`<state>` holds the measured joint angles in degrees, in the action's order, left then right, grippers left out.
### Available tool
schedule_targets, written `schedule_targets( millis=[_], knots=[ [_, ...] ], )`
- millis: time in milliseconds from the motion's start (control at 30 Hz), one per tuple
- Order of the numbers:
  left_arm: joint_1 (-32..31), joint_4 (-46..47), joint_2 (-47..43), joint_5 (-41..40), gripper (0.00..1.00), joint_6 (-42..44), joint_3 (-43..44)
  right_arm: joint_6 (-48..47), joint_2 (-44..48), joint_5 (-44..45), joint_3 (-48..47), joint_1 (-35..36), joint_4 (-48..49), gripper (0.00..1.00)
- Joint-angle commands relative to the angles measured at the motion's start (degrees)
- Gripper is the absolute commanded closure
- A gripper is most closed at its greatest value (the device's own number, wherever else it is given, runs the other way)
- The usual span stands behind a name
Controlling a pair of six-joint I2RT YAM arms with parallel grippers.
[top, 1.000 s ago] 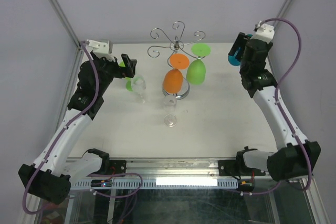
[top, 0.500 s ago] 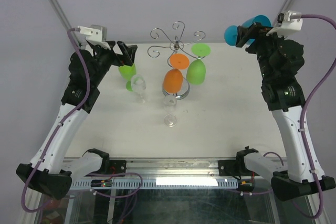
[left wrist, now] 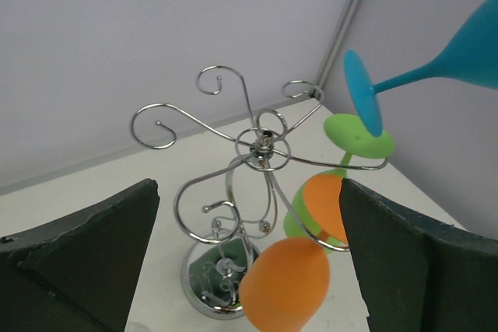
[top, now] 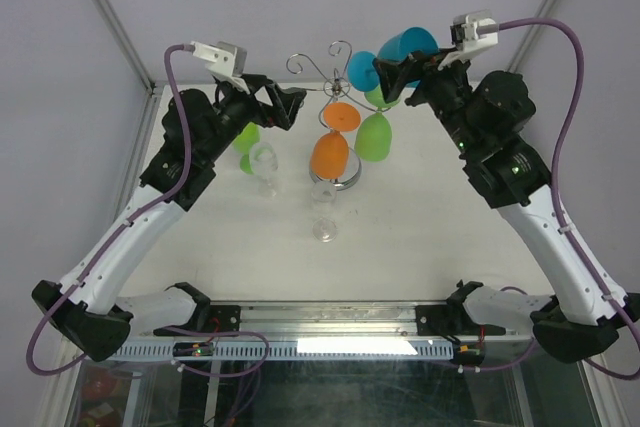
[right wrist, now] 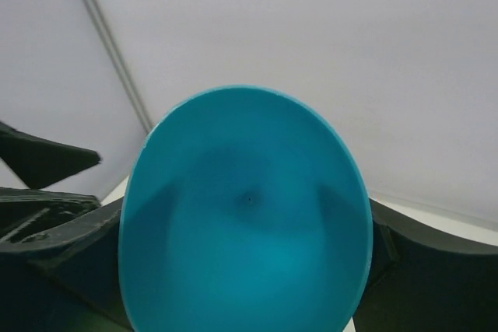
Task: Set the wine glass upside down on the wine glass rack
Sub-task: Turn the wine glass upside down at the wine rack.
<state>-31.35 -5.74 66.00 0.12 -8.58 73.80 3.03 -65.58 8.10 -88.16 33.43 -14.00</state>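
- Top external view: we are seeing the right end effector (top: 392,71) gripping a blue wine glass (top: 405,45) in the air, its fingers closed on the bowl.
- The glass is lying tilted on its side, with its foot pointing left toward the top of the wine glass rack (top: 337,79) and its bowl toward the right arm.
- The rack is standing at the far middle of the tabletop (top: 430,217). An orange glass (top: 329,154) and a green glass (top: 373,137) are hanging from it upside down.
- The left end effector (top: 278,107) is hovering just left of the rack's scroll arms, jaws spread wide and carrying nothing.
- In the left wrist view, we are looking at the rack between two dark fingers (left wrist: 85,254) standing well apart. The blue foot is hanging above the green glass's foot, near the right-hand scrolls. We cannot tell whether it is touching the wire.
- In the right wrist view, we are looking straight into the blue bowl's mouth, with a dark finger (right wrist: 424,266) showing on each side.
- Left of the rack, a second green glass (top: 243,137) is standing partly behind the left arm, with a clear glass (top: 263,159) beside it.
- Another clear glass (top: 323,215) is standing just near of the rack's base.
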Motion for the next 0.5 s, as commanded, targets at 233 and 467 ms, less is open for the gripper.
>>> schedule_targets(
  millis=[233,467],
  knots=[
    [-6.3,8.9,1.9,2.7,0.01,-6.3,2.5,2.7,0.6,-4.5,3.1,9.0,15.4,0.59],
    [-6.8,10.8,2.2,3.2,0.12,-7.5,1.7,3.6,1.3,-6.6,4.8,11.6,17.9,0.60]
  ],
)
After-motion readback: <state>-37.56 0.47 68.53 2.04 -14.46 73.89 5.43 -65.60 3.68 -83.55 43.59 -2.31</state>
